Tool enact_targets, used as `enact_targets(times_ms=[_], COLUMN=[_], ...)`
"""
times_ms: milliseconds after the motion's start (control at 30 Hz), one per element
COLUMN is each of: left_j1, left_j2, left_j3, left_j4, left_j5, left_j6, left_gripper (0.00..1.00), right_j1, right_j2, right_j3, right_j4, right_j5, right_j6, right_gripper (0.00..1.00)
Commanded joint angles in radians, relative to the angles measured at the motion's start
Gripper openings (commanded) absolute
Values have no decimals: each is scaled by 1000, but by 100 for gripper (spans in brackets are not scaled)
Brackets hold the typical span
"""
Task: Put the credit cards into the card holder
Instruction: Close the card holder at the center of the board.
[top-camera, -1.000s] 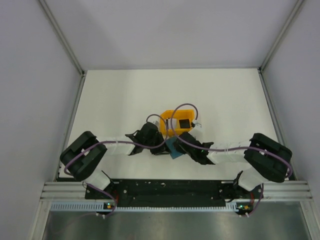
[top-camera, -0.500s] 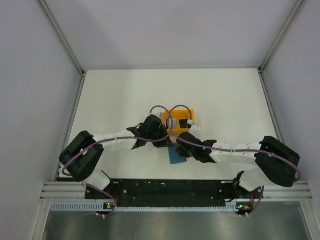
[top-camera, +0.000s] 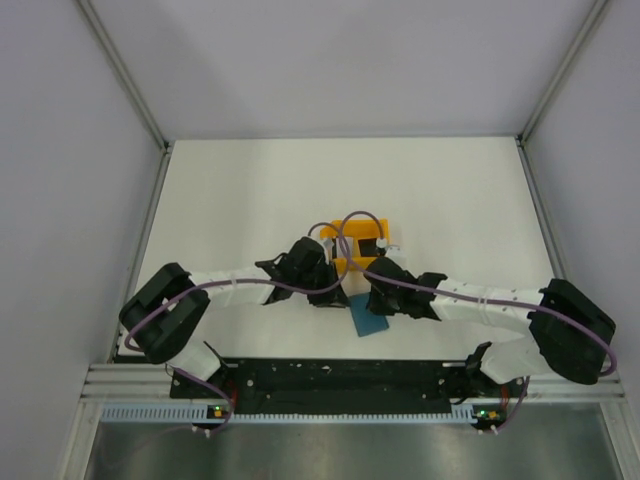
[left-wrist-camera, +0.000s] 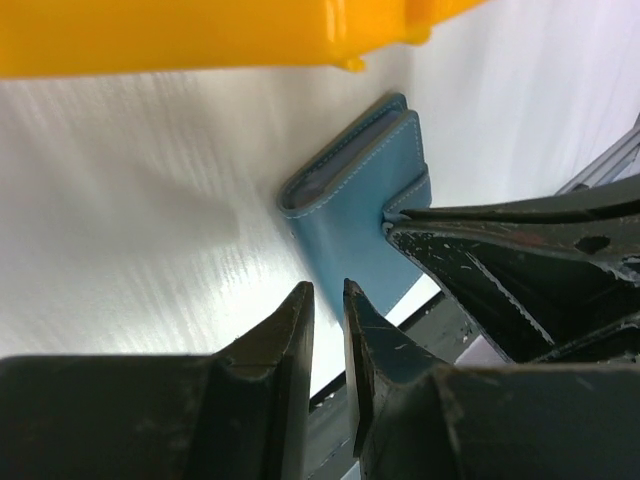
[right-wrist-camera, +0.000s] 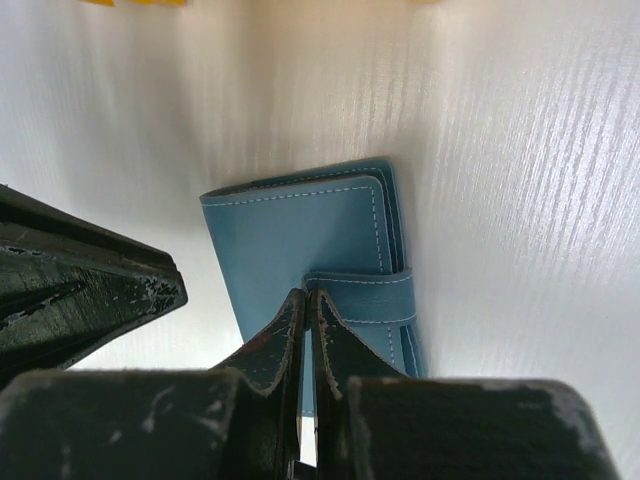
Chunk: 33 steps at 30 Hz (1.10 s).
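Note:
The teal-blue card holder (top-camera: 368, 319) lies closed on the white table, just near of the orange tray (top-camera: 343, 232). It also shows in the left wrist view (left-wrist-camera: 350, 210) and the right wrist view (right-wrist-camera: 300, 235). My right gripper (top-camera: 374, 302) (right-wrist-camera: 306, 293) is shut with its tips pinched on the end of the holder's strap (right-wrist-camera: 365, 295). My left gripper (top-camera: 337, 296) (left-wrist-camera: 326, 290) is slightly open and empty, just left of the holder. A dark card (top-camera: 367, 245) lies in the tray, partly hidden by cables. A white card also shows in the tray, left of the dark one.
The tray's orange wall (left-wrist-camera: 200, 35) stands close behind the holder. The right gripper's fingers (left-wrist-camera: 480, 265) fill the right of the left wrist view. The black rail (top-camera: 330, 375) runs along the table's near edge.
The card holder has shifted nearer and a little right with the right gripper on it. The left gripper rose a little beside the holder.

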Motion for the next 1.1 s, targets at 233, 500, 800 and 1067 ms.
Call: enact_targets(times_ms=[233, 500, 800, 1067], left_j1=[-24, -35, -46, -58], left_j2=[-18, 14, 31, 42], left_j3=[36, 59, 76, 84], left_j4=[37, 32, 34, 37], left_j5=[72, 86, 89, 86], left_j6=[28, 35, 35, 26], left_gripper=[23, 23, 23, 23], right_j1=[-57, -81, -83, -83], right_j2=[-54, -84, -128, -127], right_j3=[33, 22, 21, 29], right_j4=[-68, -77, -77, -77], right_j5=[-142, -149, -155, -163], right_j6=[-187, -203, -197, -185], right_gripper=[0, 18, 22, 13])
